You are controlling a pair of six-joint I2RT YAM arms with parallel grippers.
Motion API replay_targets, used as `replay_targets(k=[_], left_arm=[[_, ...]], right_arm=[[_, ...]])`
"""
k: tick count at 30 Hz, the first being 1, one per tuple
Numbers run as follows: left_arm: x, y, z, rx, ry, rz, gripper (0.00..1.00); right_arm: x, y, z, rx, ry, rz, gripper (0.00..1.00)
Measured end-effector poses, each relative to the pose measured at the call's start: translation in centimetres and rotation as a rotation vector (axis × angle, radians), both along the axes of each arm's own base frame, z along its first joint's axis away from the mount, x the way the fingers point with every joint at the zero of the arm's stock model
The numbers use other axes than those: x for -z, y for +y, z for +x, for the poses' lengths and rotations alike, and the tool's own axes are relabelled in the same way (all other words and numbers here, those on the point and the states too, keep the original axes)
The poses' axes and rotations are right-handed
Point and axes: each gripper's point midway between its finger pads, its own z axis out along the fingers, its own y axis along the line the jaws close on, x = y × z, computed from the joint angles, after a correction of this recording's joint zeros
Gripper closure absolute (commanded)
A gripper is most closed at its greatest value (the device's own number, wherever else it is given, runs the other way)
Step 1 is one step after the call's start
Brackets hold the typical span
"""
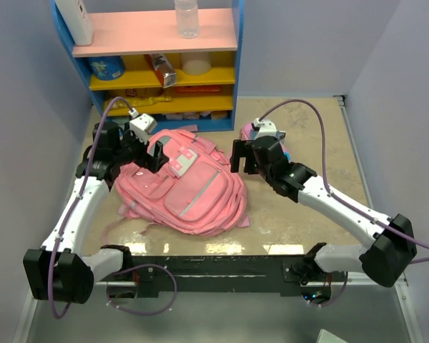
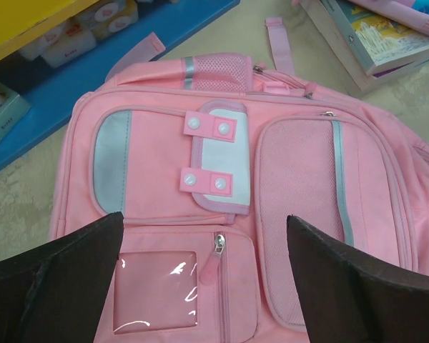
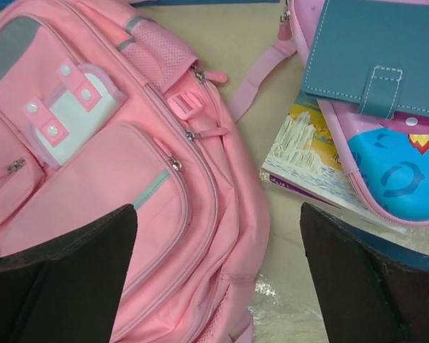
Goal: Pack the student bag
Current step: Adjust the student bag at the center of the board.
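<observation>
Left arm point(image 1: 79, 207) is reaching forward from its base and bending inward at the wrist. The left gripper point(image 1: 157, 153) is pointing toward the middle, with its jaws standing wide apart and gripping nothing. Right arm point(image 1: 343, 211) is mirroring it, stretching forward and to the left, with the right gripper point(image 1: 237, 156) facing the other one, jaws also spread wide and empty. In both wrist views the dark fingers point(image 2: 57, 286) are sitting splayed at the lower corners.

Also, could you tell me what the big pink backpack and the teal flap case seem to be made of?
The big pink backpack looks like soft matte woven fabric: creases, stitched seams. The teal flap case is probably faux leather: smooth, pale stitching.
</observation>
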Motion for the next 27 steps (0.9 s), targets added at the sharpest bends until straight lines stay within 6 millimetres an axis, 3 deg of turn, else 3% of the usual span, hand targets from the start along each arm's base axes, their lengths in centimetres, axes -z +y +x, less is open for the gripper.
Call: replay_targets(k=[4,10,13,20,27], left_arm=[[0.4,0.1,0.1,-0.006,0.006,0.004,0.00],[0.8,0.3,0.1,-0.014,0.014,0.010,0.00],[0.8,0.3,0.1,-0.014,0.010,0.016,0.00],[1.3,0.5,0.1,-0.019,0.016,0.029,0.00],[2.2,0.7,-0.1,-0.027,0.033,0.039,0.00]], right_arm=[[2.6,0.0,-0.1,0.008,0.046,-0.024,0.09],[10.5,-1.2,-1.9,0.039,0.185,-0.087,0.30],[13.1,-2.1,-3.2,0.052,0.238,-0.101,0.34],[14.2,-1.5,-3.6,0.053,0.235,-0.041,0.39],[15.3,0.2,-4.4,0.019,0.234,0.000,0.57]])
